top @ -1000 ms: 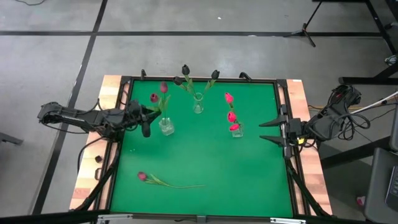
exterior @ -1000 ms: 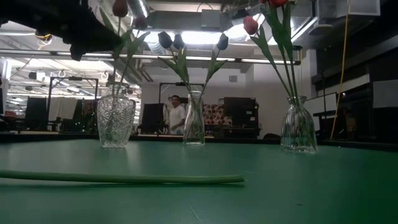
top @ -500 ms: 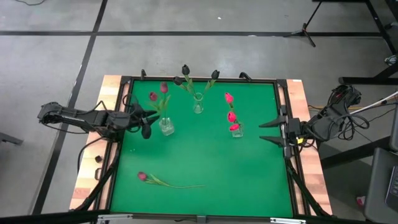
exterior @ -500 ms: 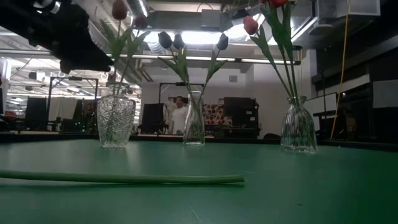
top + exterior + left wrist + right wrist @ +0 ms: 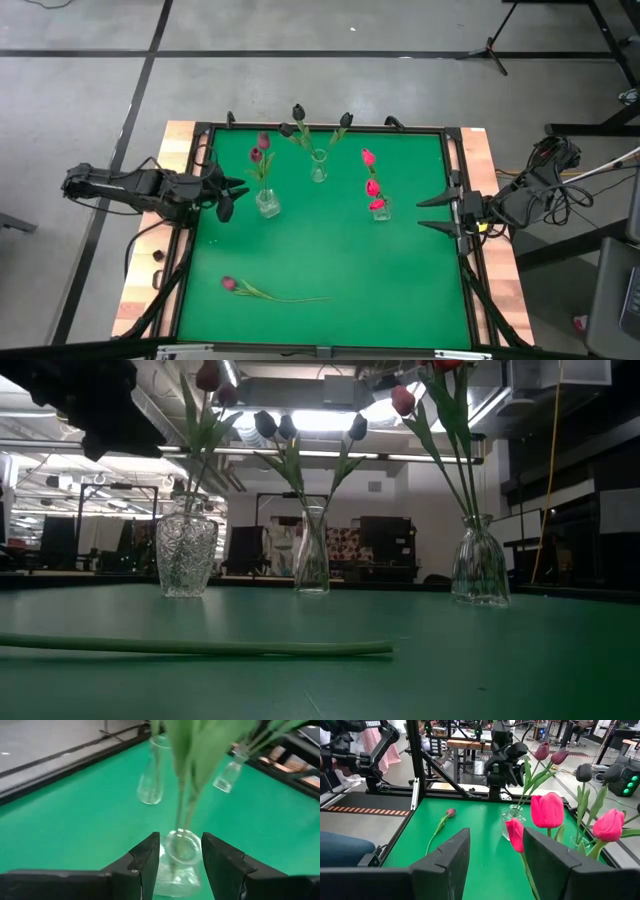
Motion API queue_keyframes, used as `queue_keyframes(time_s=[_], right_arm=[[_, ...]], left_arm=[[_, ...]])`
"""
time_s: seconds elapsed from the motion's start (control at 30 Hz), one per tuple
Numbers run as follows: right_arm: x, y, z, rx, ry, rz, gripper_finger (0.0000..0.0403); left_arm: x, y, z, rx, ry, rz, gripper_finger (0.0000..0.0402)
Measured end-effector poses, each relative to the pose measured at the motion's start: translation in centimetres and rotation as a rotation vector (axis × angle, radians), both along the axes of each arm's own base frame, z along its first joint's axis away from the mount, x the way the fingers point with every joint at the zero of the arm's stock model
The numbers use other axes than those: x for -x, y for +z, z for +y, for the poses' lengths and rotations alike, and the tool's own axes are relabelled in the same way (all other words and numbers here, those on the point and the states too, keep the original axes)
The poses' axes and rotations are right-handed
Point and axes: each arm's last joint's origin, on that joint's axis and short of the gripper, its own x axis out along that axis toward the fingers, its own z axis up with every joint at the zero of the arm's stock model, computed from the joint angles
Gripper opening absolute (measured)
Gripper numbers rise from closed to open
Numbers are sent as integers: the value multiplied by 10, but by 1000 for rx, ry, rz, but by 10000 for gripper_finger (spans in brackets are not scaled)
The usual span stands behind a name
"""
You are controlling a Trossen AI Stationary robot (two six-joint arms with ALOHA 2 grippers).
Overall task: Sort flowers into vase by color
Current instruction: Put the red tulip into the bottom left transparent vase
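One tulip left on the mat, three vases filling up!

The left gripper (image 5: 232,193) hangs just beside the cut-glass vase (image 5: 267,204), jaws parted and empty; the right gripper (image 5: 428,212) waits open at the table edge. A careless swing could topple that vase. Count: three vases, two magenta tulips (image 5: 258,149), three near-black (image 5: 297,113), three pink-red (image 5: 371,187), one stray tulip (image 5: 230,284) lying flat near the front edge.

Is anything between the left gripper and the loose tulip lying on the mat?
No. In the high view, only bare green mat separates the left gripper from the loose tulip.
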Motion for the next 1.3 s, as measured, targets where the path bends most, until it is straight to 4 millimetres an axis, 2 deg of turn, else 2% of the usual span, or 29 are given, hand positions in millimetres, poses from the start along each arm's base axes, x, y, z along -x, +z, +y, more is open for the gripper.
queue_keyframes(time_s=[0.23, 0.43, 0.57, 0.77, 1.03, 1.17, 1.3], right_arm=[[-10, -6, 11, -56, 31, 50, 182], [-30, -14, 31, -84, 80, 88, 182], [-51, -21, 51, -93, 121, 79, 182], [-85, -28, 86, -163, 227, -11, 182], [-119, -48, 117, -193, 254, -87, 182], [-148, -57, 130, -169, 216, -59, 182], [-174, -57, 145, -114, 202, -63, 182]], left_arm=[[0, 0, -15, 106, -220, 6, 141], [1, -1, -36, 234, -359, -5, 141], [-2, 0, -53, 295, -446, -16, 141], [-2, 3, -72, 279, -524, -61, 140], [1, 8, -82, 278, -565, -119, 140], [2, 10, -85, 286, -584, -139, 140], [2, 11, -85, 269, -596, -143, 140]])
